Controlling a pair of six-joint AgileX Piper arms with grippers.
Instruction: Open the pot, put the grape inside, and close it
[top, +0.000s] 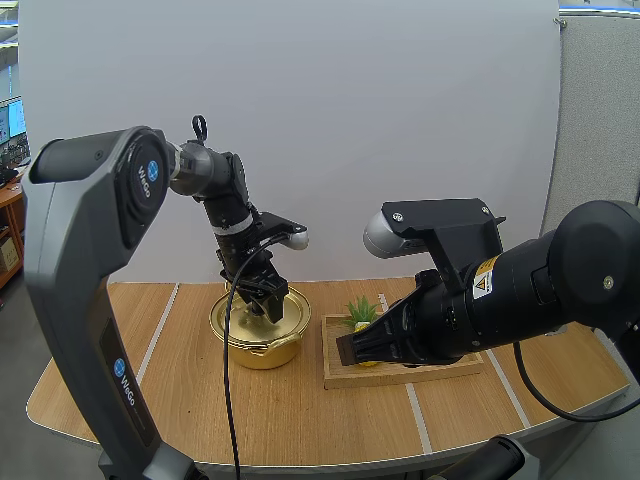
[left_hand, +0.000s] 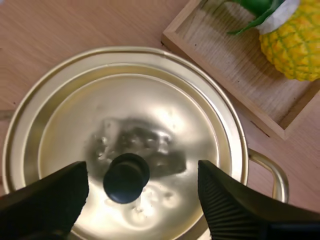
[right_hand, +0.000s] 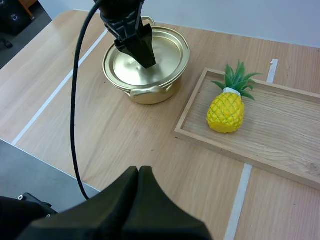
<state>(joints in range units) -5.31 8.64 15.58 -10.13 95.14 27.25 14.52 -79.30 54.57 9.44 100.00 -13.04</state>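
so the left gripper (left_hand: 142, 176) hangs wide open over the shiny gold metal pot (top: 255, 345), one finger each side of the black round knob (left_hand: 126, 177) on its lid (left_hand: 150, 115), which is on. right gripper (right_hand: 139, 172) is clenched on nothing above the table (right_hand: 125, 135). yellow toy pineapple (right_hand: 226, 111) sits in the shallow wooden tray (right_hand: 280, 130) beside the pot

The left claw (left_hand: 142, 172) hangs right over the lid (left_hand: 150, 110), knob (left_hand: 126, 177) between its fingers (left_hand: 45, 200), lid on the pot (top: 262, 347). Beside the pot, the tray (right_hand: 285, 127), pineapple (right_hand: 226, 111) on it, ahead of the right claw (right_hand: 139, 171).
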